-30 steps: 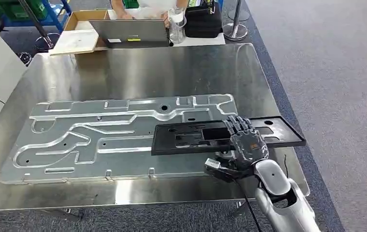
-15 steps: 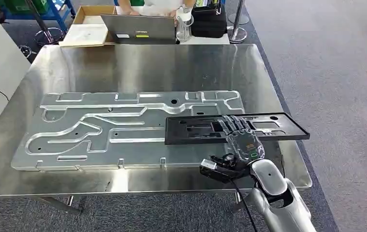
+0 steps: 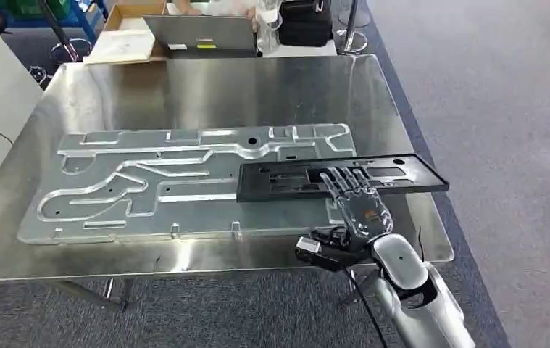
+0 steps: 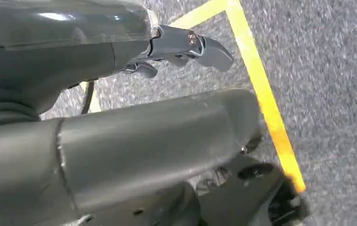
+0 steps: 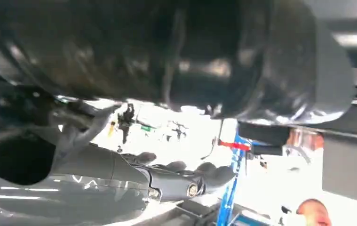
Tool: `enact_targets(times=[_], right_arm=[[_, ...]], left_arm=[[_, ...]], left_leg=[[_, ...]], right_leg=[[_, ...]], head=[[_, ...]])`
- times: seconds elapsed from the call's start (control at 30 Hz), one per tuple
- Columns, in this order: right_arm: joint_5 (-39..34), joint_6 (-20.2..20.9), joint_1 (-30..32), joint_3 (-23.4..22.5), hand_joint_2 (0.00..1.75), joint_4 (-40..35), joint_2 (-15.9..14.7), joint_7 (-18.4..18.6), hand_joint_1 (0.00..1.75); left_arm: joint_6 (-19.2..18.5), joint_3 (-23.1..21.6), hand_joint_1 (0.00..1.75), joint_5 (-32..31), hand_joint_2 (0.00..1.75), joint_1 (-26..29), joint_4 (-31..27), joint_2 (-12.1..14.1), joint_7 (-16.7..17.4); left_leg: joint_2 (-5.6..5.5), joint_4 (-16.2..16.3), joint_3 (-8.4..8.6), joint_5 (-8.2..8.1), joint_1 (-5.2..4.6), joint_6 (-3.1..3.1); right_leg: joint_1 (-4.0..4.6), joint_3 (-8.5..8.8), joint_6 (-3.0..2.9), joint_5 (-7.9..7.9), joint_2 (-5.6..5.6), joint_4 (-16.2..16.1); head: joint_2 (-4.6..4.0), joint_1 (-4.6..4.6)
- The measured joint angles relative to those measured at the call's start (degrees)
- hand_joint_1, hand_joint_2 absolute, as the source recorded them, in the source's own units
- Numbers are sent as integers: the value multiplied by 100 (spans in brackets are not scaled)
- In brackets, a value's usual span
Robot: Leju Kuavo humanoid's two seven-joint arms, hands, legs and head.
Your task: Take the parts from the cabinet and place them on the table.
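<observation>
- While the whole head view has shifted between the earlier pictures and now, which I read as the camera moving and not the things, the steel worktop [image 3: 206, 90] bears the same load in the same order
- Largest on it is the silver stamped panel [image 3: 185, 181], lying flat with its long axis across the worktop from the robot's left to its right
- Next is the black part [image 3: 286, 181], a long flat frame with cut-outs: its left end overlaps the panel's right end, its right end reaches close to the worktop's right edge, and its long axis runs left to right, nearly parallel with the panel, the right end a touch farther from the robot
- Compared with a second ago the part now looks level and settled, so I judge this one as good as placed
- Over its near edge lies the right hand [image 3: 359, 206], fingers spread flat along the top face; whether the thumb pinches from beneath I cannot tell
- Smallest to note, the left hand [image 4: 186, 47] hangs over grey carpet with a yellow line, fingers loosely apart, holding nothing
</observation>
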Motion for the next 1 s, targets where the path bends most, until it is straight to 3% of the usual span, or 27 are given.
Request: enact_targets(times=[0.03,0.07,0.1,0.13,0.2,0.23,0.27,0.33,0.37,0.4,0.43,0.47,0.5,0.53,0.57,0.6,0.63,0.67,0.7,0.73,0.77,0.8,0.87,0.9,0.93,0.97,1.0], right_arm=[[13,0,-1,39,0,0,0,-2,0],[22,0,-2,81,0,2,0,-4,0],[24,0,-3,109,0,2,0,-4,0],[33,0,-11,135,0,0,0,-15,0],[35,-4,-51,173,0,0,0,-20,0],[35,-7,-75,192,0,0,-2,-22,0],[37,-15,-98,211,0,0,0,-22,0],[37,-46,-105,256,0,-2,-2,-33,0],[37,-52,-100,264,0,-2,-2,-33,0],[37,-70,-103,273,0,-2,-9,-33,0],[37,-87,-106,282,0,-4,-15,-26,0],[37,-107,-106,301,0,-6,-13,-26,0],[37,-111,-103,326,0,-7,-13,-24,0],[46,-122,-89,336,0,-4,-15,-15,0],[65,-150,-76,343,0,-6,-15,-9,0],[83,-173,-71,356,0,-7,-15,0,0],[107,-210,-68,374,0,-7,-15,20,0],[138,-245,-65,387,0,-18,-15,35,0],[173,-295,-65,404,0,-48,-15,39,0],[221,-354,-62,424,0,-107,-15,50,0],[290,-447,-50,452,0,-207,-13,57,0],[337,-527,-16,476,0,-269,-13,88,0],[479,-706,62,538,0,-433,0,138,0],[548,-781,152,583,0,-522,24,149,0],[601,-906,236,616,0,-616,37,153,0],[640,-1018,372,640,0,-746,101,157,0],[654,-1115,541,656,0,-895,155,160,0]], left_arm=[[-2,0,0,0,0,2,0,0,0],[-4,2,0,2,0,1,0,2,0],[-7,2,0,2,0,1,0,4,0],[-11,2,0,2,0,0,0,11,0],[-24,0,0,2,0,-11,0,20,0],[-28,0,0,4,0,-27,2,15,0],[-31,0,0,9,0,-34,2,13,-4],[-35,0,0,13,0,-30,2,15,-4],[-35,0,0,17,0,-26,2,13,-4],[-35,0,0,24,0,-29,2,11,-4],[-37,0,0,26,0,-40,2,11,0],[-35,0,0,35,0,-46,2,13,-2],[-35,0,0,37,0,-45,2,15,-2],[-33,0,0,39,0,-46,2,15,-2],[-28,0,0,44,0,-45,2,15,-2],[-28,0,0,44,0,-45,2,15,-2],[-29,0,0,48,0,-45,2,15,-2],[-31,0,0,52,0,-46,2,13,-2],[-31,0,0,61,0,-46,2,11,-4],[-31,0,0,68,0,-45,2,0,-7],[-31,2,0,74,0,-35,2,-20,-13],[-28,2,0,98,0,-25,2,-22,-18],[-17,4,0,131,0,-17,2,-35,-24],[-11,13,0,148,0,16,2,-35,-31],[6,28,0,190,0,29,2,-35,-46],[18,44,0,212,0,48,2,-44,-57],[22,55,0,245,0,83,2,-48,-72]], left_leg=[[1,428,-130,-165,20,-33],[3,700,-186,-204,43,-67],[4,631,-101,-113,62,-91],[6,311,114,72,79,-114],[7,-670,690,407,115,-140],[-21,-803,810,217,80,-130],[-36,-810,760,309,43,-44],[-33,-780,705,329,35,-2],[-22,-796,676,372,32,58],[8,-858,658,438,84,156],[14,-855,591,489,67,223],[22,-856,519,540,59,285],[25,-852,444,597,43,300],[28,-849,377,652,22,309],[30,-844,306,707,2,314],[31,-839,234,765,-16,314],[31,-835,160,823,-33,311],[30,-833,88,887,-50,306],[26,-833,29,950,-60,300],[28,-829,-9,1017,-54,288],[20,-830,-32,1069,-84,252],[30,-903,2,1146,-51,209],[19,-1017,3,1331,-18,134],[10,-1060,-41,1382,-47,89],[0,-965,-89,1074,-34,67],[3,-704,-149,618,-17,53],[5,-308,-210,160,-2,21]], right_leg=[[-1,-51,-1,1,-12,48],[-10,-120,0,0,-24,122],[-22,-176,9,-6,-27,188],[-40,-235,26,-17,-26,261],[-80,-337,93,-60,-16,422],[-63,-415,144,-64,-9,465],[-57,-460,188,-47,-3,518],[-41,-473,280,20,1,518],[-46,-484,328,55,6,510],[-69,-523,358,-27,4,563],[-75,-579,374,-244,15,678],[-76,-669,379,-586,25,992],[-77,-784,395,-922,30,1448],[-76,-871,401,-1134,32,1847],[-73,-899,395,-1212,36,2115],[-71,-828,379,-1113,37,2173],[-65,-652,352,-880,37,2006],[-49,-372,311,-619,38,1640],[-20,-37,253,-465,40,1170],[17,313,172,-604,41,628],[42,534,155,-741,42,190],[66,465,181,-665,43,262],[104,407,121,-542,53,213],[6,345,60,-402,29,107],[20,256,28,-311,-3,102],[18,158,-42,-214,1,104],[23,48,-38,-127,-4,109]], head=[[0,0],[0,2],[0,0],[0,0],[0,0],[0,0],[0,2],[0,2],[0,2],[0,4],[0,2],[0,4],[0,4],[0,4],[0,2],[0,4],[0,2],[0,4],[0,4],[0,2],[0,2],[0,-2],[0,2],[0,2],[0,0],[0,2],[0,0]])
